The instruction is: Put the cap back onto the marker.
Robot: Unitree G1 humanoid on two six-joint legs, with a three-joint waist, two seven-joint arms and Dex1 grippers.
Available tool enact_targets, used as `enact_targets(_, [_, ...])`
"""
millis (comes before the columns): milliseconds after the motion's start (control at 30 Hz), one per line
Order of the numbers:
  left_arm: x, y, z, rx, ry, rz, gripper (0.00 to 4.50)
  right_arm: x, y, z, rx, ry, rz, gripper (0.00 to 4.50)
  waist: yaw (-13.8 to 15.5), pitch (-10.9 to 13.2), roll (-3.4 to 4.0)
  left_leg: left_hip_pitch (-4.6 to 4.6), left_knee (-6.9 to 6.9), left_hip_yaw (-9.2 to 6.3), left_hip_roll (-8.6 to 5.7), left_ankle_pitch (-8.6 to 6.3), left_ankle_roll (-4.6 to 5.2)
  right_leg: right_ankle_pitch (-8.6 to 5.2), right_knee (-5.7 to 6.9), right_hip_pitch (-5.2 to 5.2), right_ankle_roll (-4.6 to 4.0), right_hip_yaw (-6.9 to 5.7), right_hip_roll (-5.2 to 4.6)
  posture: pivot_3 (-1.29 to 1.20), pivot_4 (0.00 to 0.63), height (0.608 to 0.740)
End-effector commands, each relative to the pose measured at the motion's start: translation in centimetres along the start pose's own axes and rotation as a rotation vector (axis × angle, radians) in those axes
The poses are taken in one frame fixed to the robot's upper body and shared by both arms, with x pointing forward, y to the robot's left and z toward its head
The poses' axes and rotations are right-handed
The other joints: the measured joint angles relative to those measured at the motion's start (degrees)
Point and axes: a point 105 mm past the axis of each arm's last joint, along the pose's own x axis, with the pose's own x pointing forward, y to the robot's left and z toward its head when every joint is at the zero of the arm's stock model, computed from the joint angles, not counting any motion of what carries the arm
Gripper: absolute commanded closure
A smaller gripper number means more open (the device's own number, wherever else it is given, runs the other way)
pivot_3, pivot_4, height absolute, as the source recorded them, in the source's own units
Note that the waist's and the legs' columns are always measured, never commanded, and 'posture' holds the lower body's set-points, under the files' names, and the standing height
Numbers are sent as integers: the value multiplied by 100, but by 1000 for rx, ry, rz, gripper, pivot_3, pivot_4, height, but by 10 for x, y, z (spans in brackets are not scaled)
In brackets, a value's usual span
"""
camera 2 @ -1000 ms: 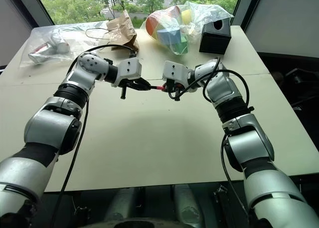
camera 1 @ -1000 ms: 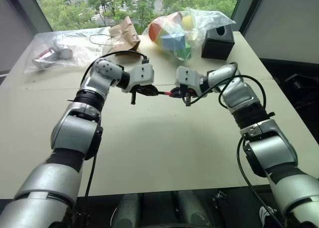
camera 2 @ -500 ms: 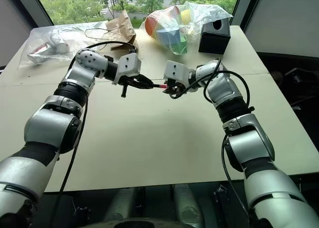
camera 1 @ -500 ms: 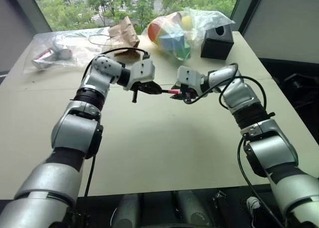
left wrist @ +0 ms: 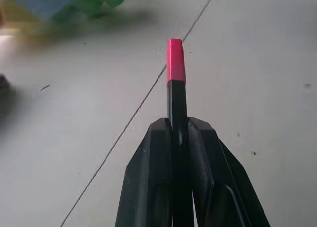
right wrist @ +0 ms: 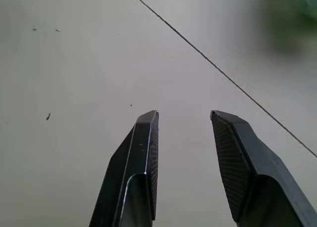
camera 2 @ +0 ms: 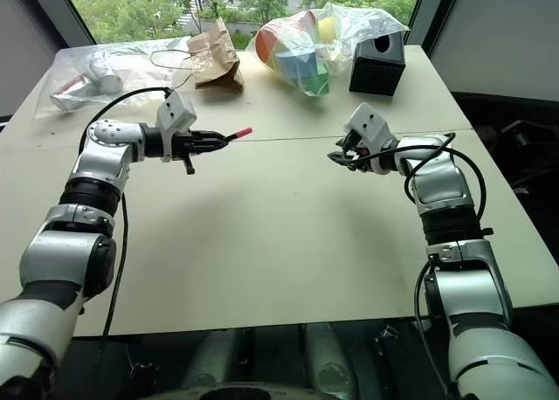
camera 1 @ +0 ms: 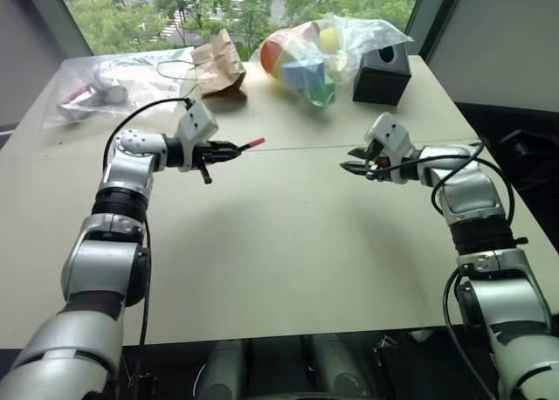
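Left pincer (camera 1: 229,150) mid-table, capped marker (camera 1: 244,146)

We see the marker (left wrist: 177,108) as smooth black plastic with a slight sheen, clamped between the matt black plastic fingers (left wrist: 148,187) of the left gripper (camera 1: 229,151). Just past those jaws, the cap (left wrist: 176,61) is plain pink-red plastic, smooth and matt. The right gripper (right wrist: 184,120) has dark fingers whose inner pads (right wrist: 230,162) are finely cross-hatched and rough. Beneath both jaws the table (right wrist: 74,63) looks smooth, matt and pale.
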Motion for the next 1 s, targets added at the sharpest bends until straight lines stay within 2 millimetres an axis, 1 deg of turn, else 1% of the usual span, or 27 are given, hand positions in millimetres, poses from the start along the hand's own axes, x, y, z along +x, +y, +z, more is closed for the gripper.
enact_targets(33, [-23,-3,16,-91,-84,210,4217,-13,5,38,45,-200,-45,2843,3,0,0,2,0,0,3,0,0,-1,6,-2,-1,4,-4,0,150,740])
enact_targets(133, [-42,-12,5,-140,-55,364,4217,-16,10,38,99,-241,-63,2843,23,-1,0,6,11,-8,8,1,-3,0,20,0,-4,-1,-1,0,150,740])
enact_targets(200, [-66,-11,-7,-208,-40,531,4217,-13,17,34,134,-253,-65,2843,37,-2,-2,6,21,-13,10,2,-5,6,19,7,-12,-4,5,0,150,740])
enact_targets(300, [-95,-7,-19,-240,-16,700,4217,-10,22,27,171,-249,-70,2843,42,-3,-3,16,39,-11,12,2,-5,6,19,26,-12,-6,7,0,150,740])
enact_targets(333, [-102,-5,-27,-259,6,742,4217,-9,23,25,178,-246,-71,2843,58,-3,-3,17,43,-10,12,2,-5,6,18,29,-12,-6,9,0,150,740])
enact_targets(400, [-112,-3,-48,-304,57,798,4217,-7,26,20,195,-239,-65,2843,73,-3,-3,17,55,-6,12,2,-5,6,17,35,-12,-8,13,0,150,740])
enact_targets(467, [-119,-1,-68,-353,90,834,4217,-4,27,17,205,-236,-65,2843,74,-3,-3,29,62,0,12,2,-6,3,12,51,-15,-8,14,0,150,740])
enact_targets(533, [-120,3,-80,-370,103,858,4217,0,25,13,208,-226,-69,2843,78,-3,-3,50,62,8,11,2,-6,-7,2,76,-31,-11,14,0,150,740])
enact_targets(633, [-112,5,-90,-393,101,841,4217,4,19,10,202,-213,-84,2843,91,-3,-3,69,57,9,13,1,-7,-10,-22,103,-35,-18,14,0,150,740])
enact_targets(667, [-106,3,-90,-400,85,816,4217,5,17,9,200,-211,-90,2843,95,-3,-3,69,57,10,13,1,-7,-10,-28,106,-36,-18,13,0,150,740])
enact_targets(767, [-98,6,-94,-427,46,814,3108,6,11,7,187,-200,-113,2793,141,-3,-3,68,53,12,12,1,-7,-8,-39,108,-35,-14,8,0,150,740])
enact_targets(867, [-95,8,-91,-393,32,809,1555,5,9,6,183,-201,-114,2793,152,-3,-3,67,45,21,12,1,-7,-7,-50,108,-33,-11,8,0,150,740])
enact_targets(967, [-98,14,-87,-365,10,814,55,3,7,4,179,-194,-123,2793,153,-3,-3,68,21,22,13,1,-7,-2,-65,105,-25,-10,7,0,150,740])
enact_targets(1000, [-100,17,-84,-352,-2,820,55,2,6,3,178,-192,-126,2793,154,-3,-3,68,17,23,13,1,-7,1,-66,104,-20,-10,7,0,150,740])
